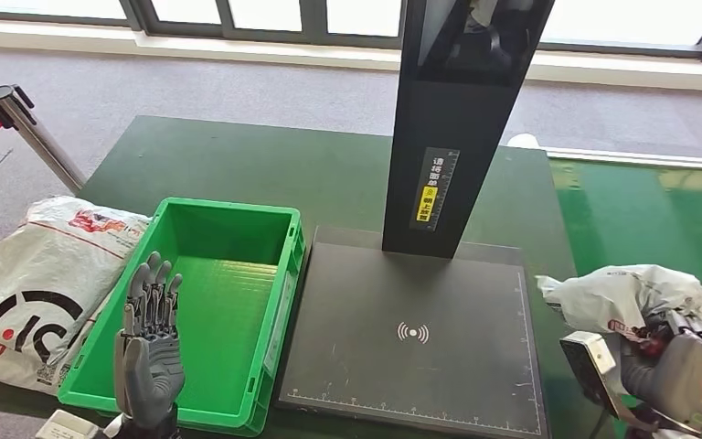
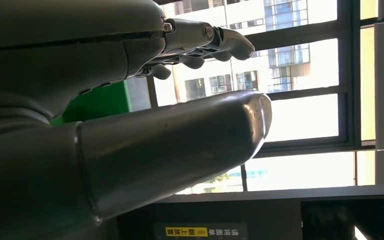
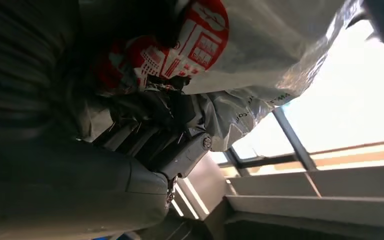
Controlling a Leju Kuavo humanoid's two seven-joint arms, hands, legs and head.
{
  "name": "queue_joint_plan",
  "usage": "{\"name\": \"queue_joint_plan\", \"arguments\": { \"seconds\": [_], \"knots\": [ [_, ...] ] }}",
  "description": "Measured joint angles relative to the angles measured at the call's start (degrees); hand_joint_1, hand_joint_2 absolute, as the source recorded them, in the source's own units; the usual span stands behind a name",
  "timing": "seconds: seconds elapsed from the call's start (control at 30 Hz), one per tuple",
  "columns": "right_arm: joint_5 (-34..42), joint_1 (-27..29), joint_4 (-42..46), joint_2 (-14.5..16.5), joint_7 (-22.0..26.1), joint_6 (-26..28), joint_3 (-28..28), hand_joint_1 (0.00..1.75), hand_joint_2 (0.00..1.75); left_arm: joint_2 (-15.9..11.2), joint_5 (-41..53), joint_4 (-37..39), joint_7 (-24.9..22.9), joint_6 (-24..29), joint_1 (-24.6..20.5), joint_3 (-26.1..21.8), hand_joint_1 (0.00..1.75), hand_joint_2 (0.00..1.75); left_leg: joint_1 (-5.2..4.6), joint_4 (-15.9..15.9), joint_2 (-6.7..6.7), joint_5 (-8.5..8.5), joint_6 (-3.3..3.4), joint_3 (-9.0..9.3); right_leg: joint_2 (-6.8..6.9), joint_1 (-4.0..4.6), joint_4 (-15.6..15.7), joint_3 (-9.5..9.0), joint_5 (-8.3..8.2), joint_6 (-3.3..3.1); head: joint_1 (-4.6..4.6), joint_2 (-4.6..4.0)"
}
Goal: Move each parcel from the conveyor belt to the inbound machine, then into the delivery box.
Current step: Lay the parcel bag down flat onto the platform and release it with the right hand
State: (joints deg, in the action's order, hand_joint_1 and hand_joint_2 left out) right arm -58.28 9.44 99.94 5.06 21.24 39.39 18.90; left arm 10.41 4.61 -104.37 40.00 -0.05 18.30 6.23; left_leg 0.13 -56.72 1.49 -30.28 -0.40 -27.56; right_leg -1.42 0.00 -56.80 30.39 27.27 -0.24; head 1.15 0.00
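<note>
Right hand [image 1: 672, 352]: fingers closed around a crumpled grey-white plastic parcel [image 1: 626, 293] with red print, held at the right edge of the inbound machine, above the green conveyor belt [image 1: 658, 215]. In the right wrist view the dark fingers [image 3: 145, 117] press into the parcel's film beside its red marking.

Left hand [image 1: 151, 338]: raised upright, palm showing, fingers extended and slightly apart, holding nothing. It stands in front of the near left corner of the green delivery box [image 1: 279, 302].

Inbound machine: black scanning plate [image 1: 420, 366] with a white wireless symbol and ruler markings, carrying a black column [image 1: 457, 119] with a yellow label. It sits just right of the delivery box on the dark green worktop [image 1: 238, 160].

A second, larger grey-white parcel [image 1: 32, 283] with black and red print lies at the worktop's left edge, touching the delivery box's left wall. A stanchion with red tape [image 1: 14, 114] stands on the grey floor beyond.
</note>
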Motion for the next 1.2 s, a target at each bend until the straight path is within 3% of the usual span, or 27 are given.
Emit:
{"name": "queue_joint_plan", "arguments": {
  "seconds": [0.1,0.27,0.53,0.8,0.83,0.93,0.97,1.07,1.2],
  "knots": [
    [2.9,-0.3,4.4,2.4,7.7,0.4,-5.4,1.75,1.75,0.5,0.5,0.5,-0.3,-0.9,-1.1,0.3,0.0,0.0,0.01,0.0,-0.02,0.02,-0.03,0.03,-0.01,0.0,0.0,0.0,-0.01,-0.01,-0.01,0.0],
    [6.8,-1.8,8.6,5.6,12.6,0.4,-13.5,1.75,1.75,0.7,0.9,2.0,-0.6,-1.6,-2.7,1.3,0.0,0.0,0.01,0.0,0.09,0.1,-0.06,0.01,0.02,0.04,0.0,0.0,-0.02,-0.03,-0.01,0.0],
    [10.4,-6.8,5.4,7.3,11.3,0.4,-21.3,1.75,1.75,0.8,0.3,5.6,-1.3,-1.9,-6.6,2.9,0.0,0.0,-0.01,0.0,-0.01,0.1,-0.07,0.01,-0.02,0.04,0.0,0.01,-0.06,-0.05,-0.01,0.0],
    [11.5,-11.4,-4.6,8.2,12.9,0.3,-22.6,1.75,1.75,1.0,-0.2,9.1,-1.7,-1.8,-9.9,4.1,0.0,0.0,-0.04,0.0,0.07,0.15,-0.07,0.04,0.02,0.01,-0.1,0.06,-0.1,-0.06,-0.01,0.0],
    [11.4,-11.6,-5.1,8.2,12.9,0.3,-22.7,1.64,1.75,1.0,-0.2,9.3,-1.7,-1.8,-10.1,4.1,0.0,0.0,-0.04,0.0,0.07,0.15,-0.07,0.12,0.02,0.01,-0.1,0.09,-0.1,-0.06,-0.01,0.0],
    [10.8,-12.0,-6.9,8.5,11.2,0.3,-22.8,0.36,1.75,1.0,-0.2,10.0,-1.7,-1.8,-10.5,4.4,0.0,0.0,-0.04,0.0,0.09,0.16,-0.09,0.34,0.04,0.01,-0.1,0.18,-0.1,-0.07,-0.01,0.0],
    [11.0,-12.1,-8.0,8.5,9.8,0.3,-22.8,0.03,1.75,0.9,-0.2,10.4,-1.8,-1.9,-10.8,4.6,0.0,0.0,-0.04,0.0,0.1,0.17,-0.09,0.34,0.04,0.02,-0.1,0.19,-0.1,-0.07,-0.01,0.0],
    [14.0,-12.7,-12.5,7.9,4.6,0.1,-22.8,0.0,1.75,0.7,-0.6,12.3,-1.9,-2.0,-12.6,5.6,0.0,0.0,-0.06,0.0,0.12,0.17,-0.09,0.3,0.05,0.03,-0.1,0.18,-0.1,-0.07,0.01,0.0],
    [16.3,-12.8,-17.1,6.9,3.0,-0.4,-22.8,0.0,1.75,0.4,-1.1,14.6,-1.9,-2.1,-14.3,6.4,0.0,0.0,-0.08,0.0,0.04,0.17,-0.09,-0.01,0.0,0.01,-0.1,0.18,-0.12,-0.07,0.0,0.0]
  ]
}}
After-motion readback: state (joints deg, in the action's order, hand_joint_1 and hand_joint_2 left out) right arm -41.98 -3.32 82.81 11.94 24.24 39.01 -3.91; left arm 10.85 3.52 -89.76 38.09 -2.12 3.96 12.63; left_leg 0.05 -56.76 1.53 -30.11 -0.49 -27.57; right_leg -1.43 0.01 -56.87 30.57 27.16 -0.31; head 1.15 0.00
